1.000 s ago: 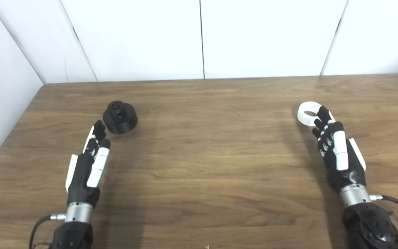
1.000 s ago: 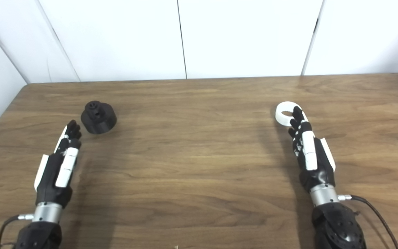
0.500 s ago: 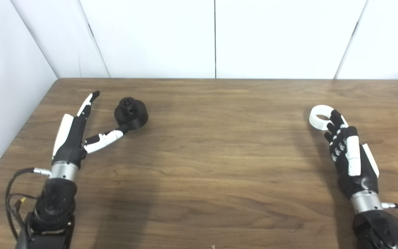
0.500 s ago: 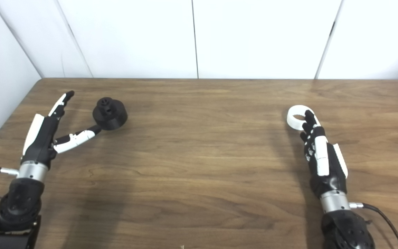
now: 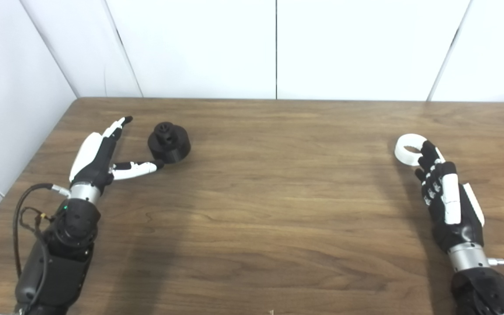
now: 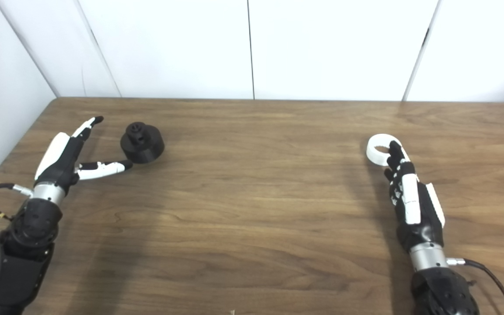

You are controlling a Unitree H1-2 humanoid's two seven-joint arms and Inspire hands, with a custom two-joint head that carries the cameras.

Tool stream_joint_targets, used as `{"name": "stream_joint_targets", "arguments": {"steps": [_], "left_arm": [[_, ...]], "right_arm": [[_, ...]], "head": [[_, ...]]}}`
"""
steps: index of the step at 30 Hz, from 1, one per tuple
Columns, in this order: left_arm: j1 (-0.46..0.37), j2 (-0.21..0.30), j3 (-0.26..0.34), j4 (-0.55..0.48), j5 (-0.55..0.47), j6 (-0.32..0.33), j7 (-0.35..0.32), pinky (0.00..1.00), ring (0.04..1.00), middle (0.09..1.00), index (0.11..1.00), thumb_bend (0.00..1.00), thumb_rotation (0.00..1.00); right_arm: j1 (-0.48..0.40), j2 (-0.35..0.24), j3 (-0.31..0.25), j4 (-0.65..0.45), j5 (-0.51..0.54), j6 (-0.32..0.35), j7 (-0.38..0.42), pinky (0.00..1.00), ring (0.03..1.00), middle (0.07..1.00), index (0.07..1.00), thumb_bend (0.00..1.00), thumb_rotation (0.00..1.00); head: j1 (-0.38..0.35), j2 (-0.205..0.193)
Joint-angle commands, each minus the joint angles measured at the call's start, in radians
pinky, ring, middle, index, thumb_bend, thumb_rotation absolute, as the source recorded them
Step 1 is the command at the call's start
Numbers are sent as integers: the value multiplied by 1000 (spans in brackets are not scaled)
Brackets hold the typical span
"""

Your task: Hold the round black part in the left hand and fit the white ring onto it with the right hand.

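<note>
The round black part [image 5: 169, 142] stands upright on the wooden table [image 5: 269, 192] at the left, with a small hub on top. My left hand [image 5: 103, 153] lies just left of it, open, fingers stretched toward the back and thumb spread out so its tip nearly touches the part's near side. The white ring [image 5: 409, 148] lies flat on the table at the right. My right hand [image 5: 442, 192] rests in front of it with fingers extended, open, its fingertips [image 5: 427, 151] lying over the ring's near rim.
White wall panels [image 5: 274, 48] close off the table at the back and along the left side. The table's left edge [image 5: 37, 157] runs close to my left arm. A cable [image 5: 24, 210] loops beside the left wrist.
The camera has shifted a little. My left hand went from closed fingers near the part to fingers and thumb spread beside it, then turned so the thumb lies flatter. The right hand stayed put.
</note>
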Motion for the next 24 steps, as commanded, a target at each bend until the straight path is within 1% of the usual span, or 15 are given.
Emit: {"name": "stream_joint_targets", "arguments": {"steps": [1,7,10,14,16,20,24], "left_arm": [[-59,54,-6,12,26,-18,-1,958,1000,987,951,969,351],[-84,60,-30,73,39,-5,-6,933,1000,980,936,975,368],[-97,66,-47,100,45,7,-21,930,1000,985,943,976,398],[-115,71,-63,135,55,-1,-26,915,1000,977,937,973,408],[-124,72,-69,147,54,-2,-30,928,1000,973,929,976,412],[-149,73,-78,175,45,-4,-39,919,1000,976,920,982,410],[-168,67,-80,200,31,-12,-43,913,1000,978,911,968,381]], "right_arm": [[4,-10,-6,-7,3,-31,6,1000,1000,985,953,643,1000],[11,-18,-11,-13,8,-31,8,1000,1000,981,947,649,1000],[15,-20,-12,-14,9,-29,8,1000,1000,979,944,655,1000],[20,-22,-11,-15,6,-32,8,1000,1000,978,946,656,1000],[22,-22,-11,-15,5,-33,7,1000,1000,980,949,663,1000],[26,-23,-11,-16,3,-33,7,1000,1000,979,955,658,1000],[29,-25,-10,-15,0,-35,8,1000,1000,978,955,665,1000]], "head": [[1,1],[5,-3],[5,-5],[4,-5],[3,-6],[1,-8],[0,-10]]}}
